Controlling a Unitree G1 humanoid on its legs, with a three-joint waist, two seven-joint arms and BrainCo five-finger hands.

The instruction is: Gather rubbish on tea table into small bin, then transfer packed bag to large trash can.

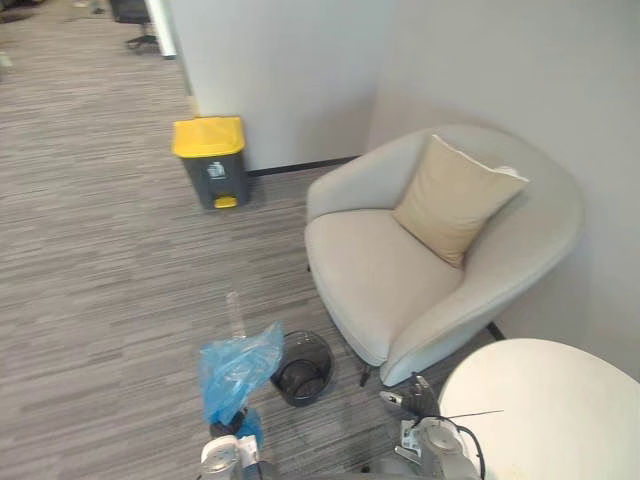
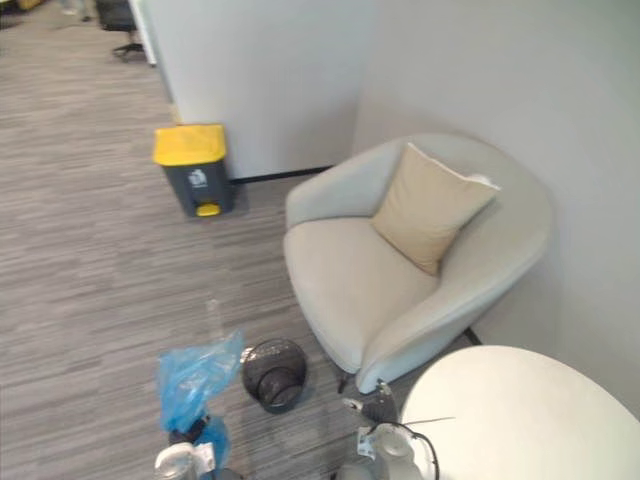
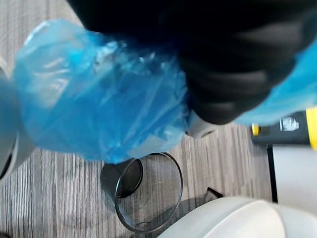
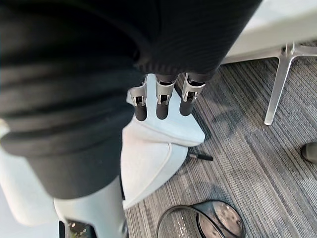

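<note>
My left hand (image 1: 226, 452) is low at the front, shut on a blue plastic bag (image 1: 237, 367) that billows up above it, clear of the floor. Seen from the left wrist, the blue bag (image 3: 99, 99) bulges just past the dark cover. The small black mesh bin (image 1: 302, 367) stands empty and upright on the carpet just right of the bag, next to the armchair. The large grey trash can with a yellow lid (image 1: 211, 160) stands far ahead by the wall. My right hand (image 1: 416, 398) hangs open beside the white round tea table (image 1: 545, 400), its fingers (image 4: 159, 103) straight.
A beige armchair (image 1: 380, 270) with a tan cushion (image 1: 452, 196) fills the right side, against the wall. Open striped carpet (image 1: 110, 270) stretches from the bag to the large can. A white partition wall (image 1: 280, 70) rises behind the can.
</note>
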